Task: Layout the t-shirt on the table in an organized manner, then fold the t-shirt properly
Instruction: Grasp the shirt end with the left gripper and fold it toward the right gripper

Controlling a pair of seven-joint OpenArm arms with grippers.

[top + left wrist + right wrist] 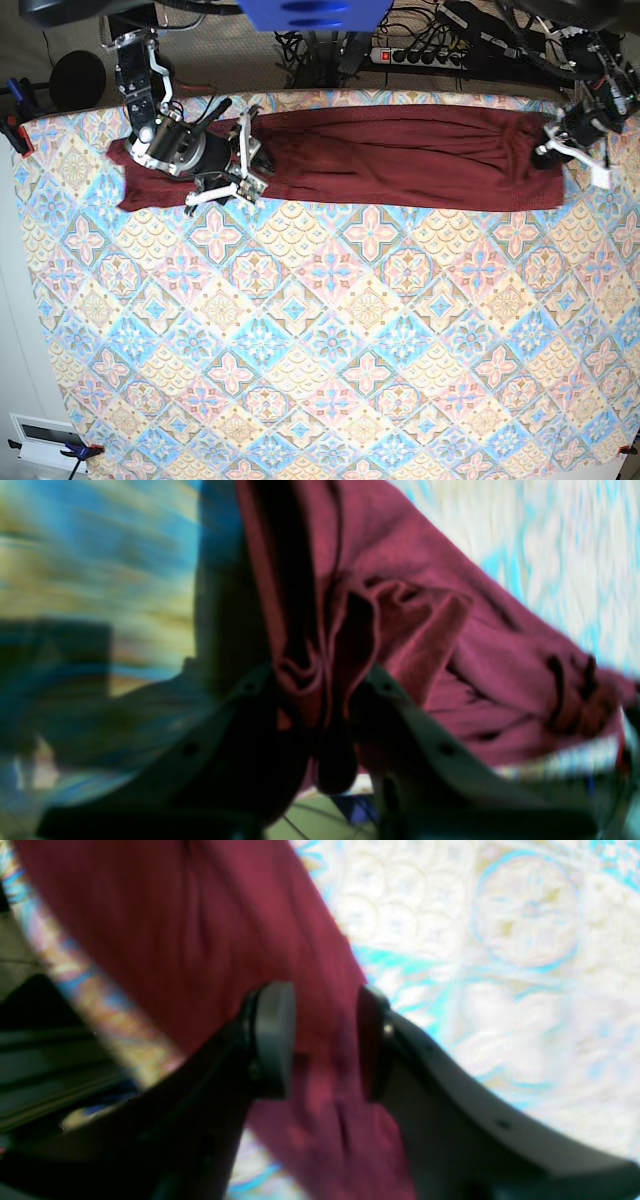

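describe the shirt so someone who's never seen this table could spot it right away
Start at the table, covered in pastel blue, pink and cream diamond tiles. Along its far edge lies the t-shirt, a long band between the left gripper and the right gripper. It is the only plain, dark maroon thing on that busy pattern.

The t-shirt [400,155] lies as a long maroon band across the bench [330,340]'s far edge, stretched between the right gripper [240,170] and the left gripper [552,145].
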